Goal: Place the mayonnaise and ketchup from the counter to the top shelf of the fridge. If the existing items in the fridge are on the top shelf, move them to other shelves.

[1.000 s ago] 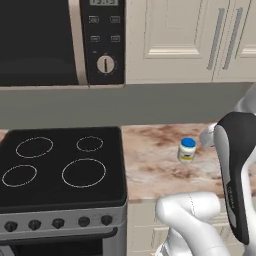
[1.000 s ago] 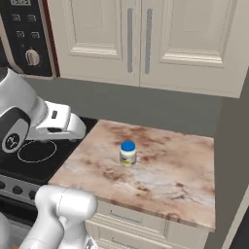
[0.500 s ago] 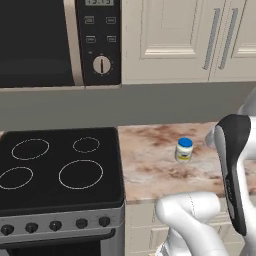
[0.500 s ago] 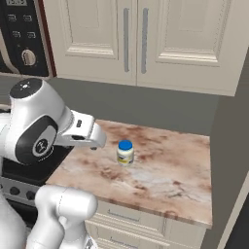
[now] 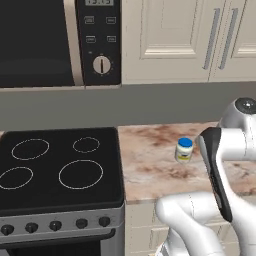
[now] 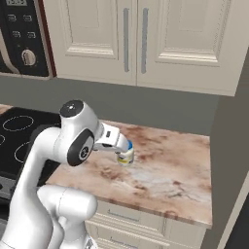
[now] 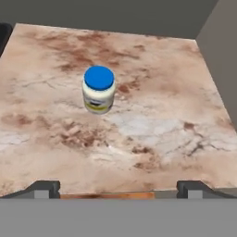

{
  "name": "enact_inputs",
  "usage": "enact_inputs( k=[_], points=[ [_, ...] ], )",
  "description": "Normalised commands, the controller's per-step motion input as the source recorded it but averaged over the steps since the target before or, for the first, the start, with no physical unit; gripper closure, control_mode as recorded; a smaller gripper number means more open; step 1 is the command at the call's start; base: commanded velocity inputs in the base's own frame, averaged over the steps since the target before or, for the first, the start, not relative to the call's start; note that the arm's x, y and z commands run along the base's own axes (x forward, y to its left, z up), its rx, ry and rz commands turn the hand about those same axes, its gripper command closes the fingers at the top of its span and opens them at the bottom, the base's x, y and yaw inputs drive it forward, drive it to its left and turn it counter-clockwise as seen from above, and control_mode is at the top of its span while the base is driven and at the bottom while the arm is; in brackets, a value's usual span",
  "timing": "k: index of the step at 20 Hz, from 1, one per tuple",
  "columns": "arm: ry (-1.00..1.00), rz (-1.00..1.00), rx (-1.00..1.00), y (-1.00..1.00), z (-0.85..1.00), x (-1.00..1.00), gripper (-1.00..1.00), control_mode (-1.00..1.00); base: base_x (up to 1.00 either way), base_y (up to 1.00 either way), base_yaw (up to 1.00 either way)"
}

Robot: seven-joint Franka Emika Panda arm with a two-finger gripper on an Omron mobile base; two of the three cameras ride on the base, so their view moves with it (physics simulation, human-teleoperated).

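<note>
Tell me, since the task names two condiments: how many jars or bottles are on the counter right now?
1: a blue-lidded mayonnaise jar stands upright on the marble counter, right of the stove. No ketchup is visible; the arm may hide part of the counter.

A mayonnaise jar (image 7: 98,89) with a blue lid (image 7: 99,77) stands upright on the brown-veined marble counter (image 7: 152,125), well ahead of the gripper (image 7: 118,189), whose two dark fingertips (image 7: 44,189) sit spread wide apart, with a grey wall (image 7: 221,51) flanking the counter's right side.
</note>
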Motion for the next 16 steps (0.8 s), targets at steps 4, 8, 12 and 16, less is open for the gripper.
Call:
enact_inputs(
  k=[4,8,12,16],
  points=[
    [0.00,-0.03,0.00,0.00,-0.37,1.00,-1.00,-1.00,0.00,0.00,0.00],
    [0.00,0.00,0.03,0.08,-0.41,0.90,-1.00,-1.00,0.00,0.00,0.00],
    [0.00,0.00,0.02,0.04,-0.49,0.85,-1.00,-1.00,0.00,0.00,0.00],
    [0.00,0.00,0.05,0.00,-0.49,0.77,-1.00,-1.00,0.00,0.00,0.00]
  ],
)
